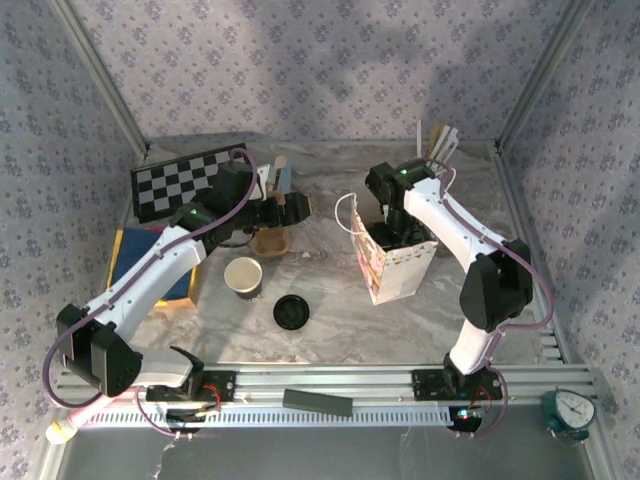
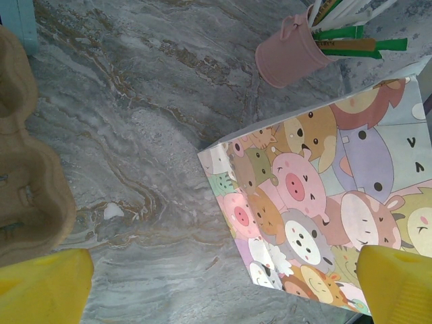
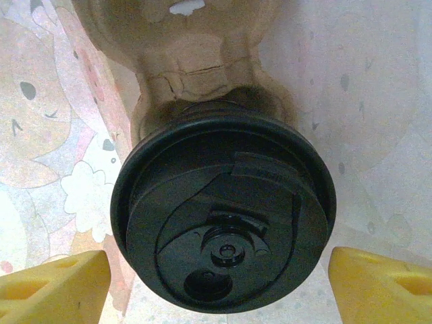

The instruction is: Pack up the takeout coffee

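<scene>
The takeout coffee (image 3: 223,216) stands inside the cartoon-animal paper bag (image 1: 390,272), and its round black lid faces my right wrist camera. It sits in a brown cardboard cup carrier (image 3: 196,61) on the bag's floor. My right gripper (image 3: 219,287) reaches down into the bag's mouth (image 1: 393,232) and is open, one yellow finger on each side of the lid with a narrow gap. My left gripper (image 2: 223,290) is open with nothing in it. It hovers over bare marble between another cardboard carrier (image 2: 27,169) and the bag (image 2: 324,202).
A lidless cup with a white inside (image 1: 243,277) and a loose flat black lid (image 1: 290,312) stand at the front centre. A checkerboard (image 1: 185,182) and a blue-and-yellow book (image 1: 150,265) lie at the left. A pink bucket of utensils (image 2: 290,54) stands behind the bag.
</scene>
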`<state>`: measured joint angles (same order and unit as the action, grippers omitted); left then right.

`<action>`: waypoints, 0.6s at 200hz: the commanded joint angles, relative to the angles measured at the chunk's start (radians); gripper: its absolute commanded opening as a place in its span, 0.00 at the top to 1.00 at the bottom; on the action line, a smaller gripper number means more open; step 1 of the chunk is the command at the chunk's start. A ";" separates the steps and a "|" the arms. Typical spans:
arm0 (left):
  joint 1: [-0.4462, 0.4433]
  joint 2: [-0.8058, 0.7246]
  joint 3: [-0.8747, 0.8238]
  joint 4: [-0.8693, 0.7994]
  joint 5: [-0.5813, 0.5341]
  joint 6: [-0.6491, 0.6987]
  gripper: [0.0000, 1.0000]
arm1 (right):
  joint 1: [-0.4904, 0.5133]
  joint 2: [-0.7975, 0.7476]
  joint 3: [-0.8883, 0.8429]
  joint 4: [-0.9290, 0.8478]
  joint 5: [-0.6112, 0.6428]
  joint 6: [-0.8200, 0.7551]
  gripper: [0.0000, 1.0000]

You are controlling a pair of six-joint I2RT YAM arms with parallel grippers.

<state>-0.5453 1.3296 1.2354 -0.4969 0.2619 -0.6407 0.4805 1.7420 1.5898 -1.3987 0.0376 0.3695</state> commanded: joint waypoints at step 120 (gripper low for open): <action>-0.004 -0.026 0.012 0.000 -0.003 -0.003 0.00 | 0.011 -0.040 0.032 -0.048 0.013 0.022 0.15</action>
<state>-0.5453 1.3296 1.2354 -0.4969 0.2619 -0.6407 0.4854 1.7401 1.5940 -1.4075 0.0380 0.3748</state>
